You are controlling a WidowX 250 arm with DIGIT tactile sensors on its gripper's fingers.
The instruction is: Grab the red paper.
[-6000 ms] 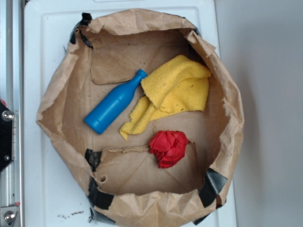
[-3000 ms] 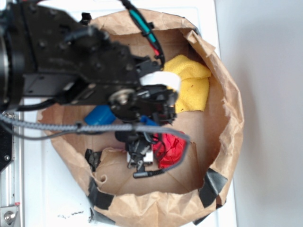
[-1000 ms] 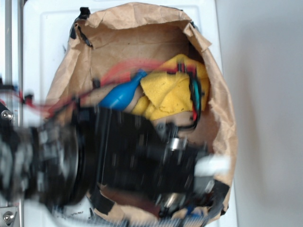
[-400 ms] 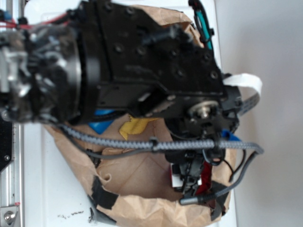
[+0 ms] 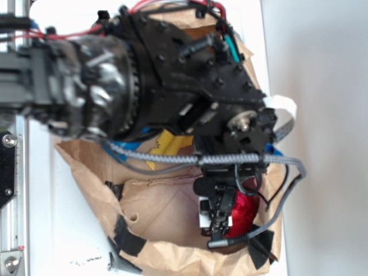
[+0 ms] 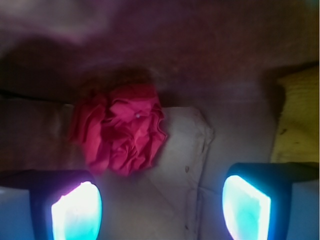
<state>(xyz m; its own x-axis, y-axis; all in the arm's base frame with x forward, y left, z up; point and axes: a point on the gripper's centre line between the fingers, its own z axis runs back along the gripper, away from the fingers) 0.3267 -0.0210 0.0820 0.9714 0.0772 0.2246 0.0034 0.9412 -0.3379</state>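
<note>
The red paper [image 6: 120, 131] lies on the floor of the brown paper bag [image 5: 167, 256], near its lower right corner in the exterior view, where only a slice of it [image 5: 244, 210] shows past the arm; in the wrist view it sits ahead of the gripper [image 6: 161, 200] and off to the left, nearer the left finger than the right. The fingers [image 6: 77, 210] stand wide apart with nothing between them; the wad is not yet inside the gap.

The chief risk, as I judge it, is the offset; a straight descent from here could bring the left finger down onto the wad rather than beside it, flattening it or nudging it toward the bag wall. The wad is light and crumpled, so a glancing touch would likely push it rather than catch it. The bag is soft and creased; a finger could snag a fold of its floor or the nearby wall and pinch brown paper along with the red. The yellow cloth [image 6: 297, 117] lies at the right edge, clear of the right finger for now.
</note>
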